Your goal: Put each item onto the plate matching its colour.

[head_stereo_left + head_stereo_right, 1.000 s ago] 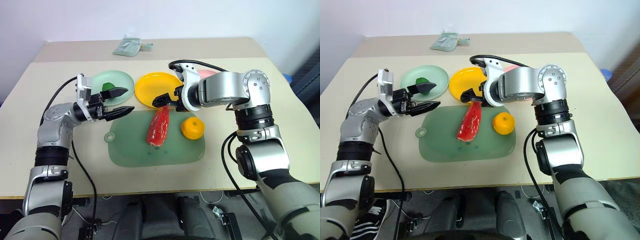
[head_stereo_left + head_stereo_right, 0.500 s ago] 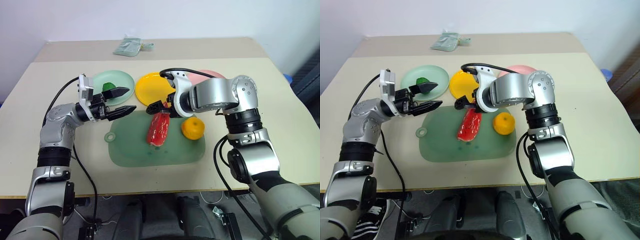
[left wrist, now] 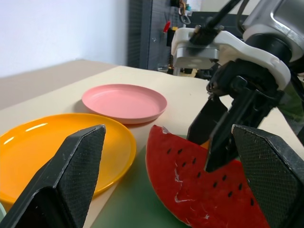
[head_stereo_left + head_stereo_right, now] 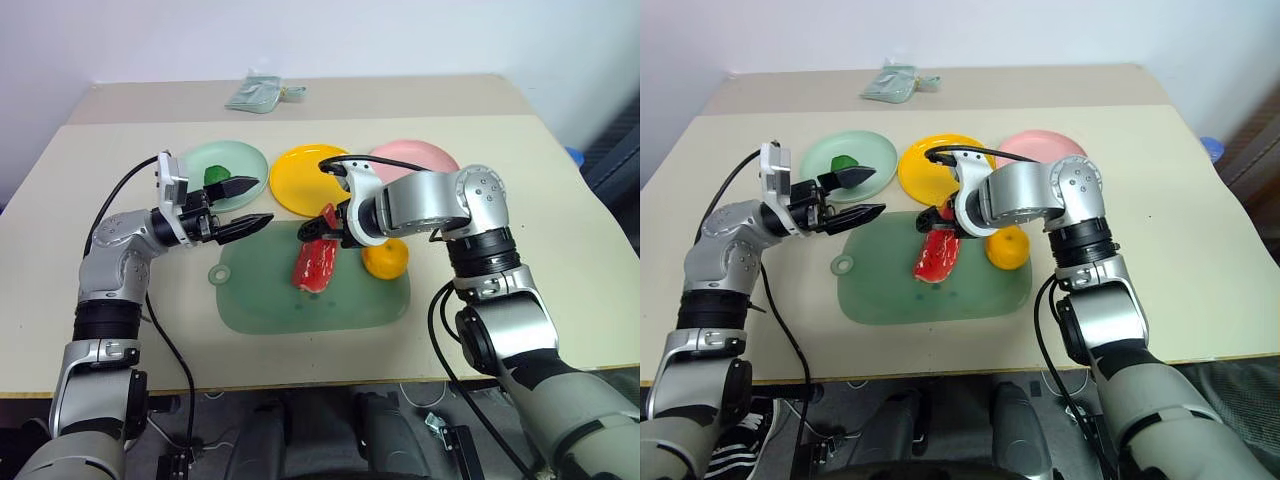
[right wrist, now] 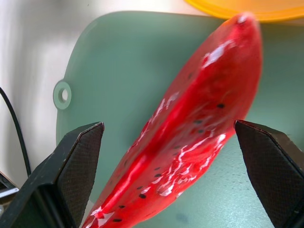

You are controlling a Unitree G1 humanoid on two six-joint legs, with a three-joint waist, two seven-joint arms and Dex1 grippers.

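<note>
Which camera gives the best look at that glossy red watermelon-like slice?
The right wrist view: the glossy red seeded slice lies large between open fingers. The left wrist view shows its flat face; both eye views show it small on the translucent green cutting board.

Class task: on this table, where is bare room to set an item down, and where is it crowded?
Free: the round pink plastic plate, the round yellow plastic plate, and the flat translucent green cutting board towards its ring handle. Crowded: around the glossy red wedge-shaped slice and round orange fruit.

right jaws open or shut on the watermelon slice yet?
Open. The right gripper straddles the red slice, its two fingers standing wide apart on either side, clear of it. The slice lies on the cutting board.
</note>
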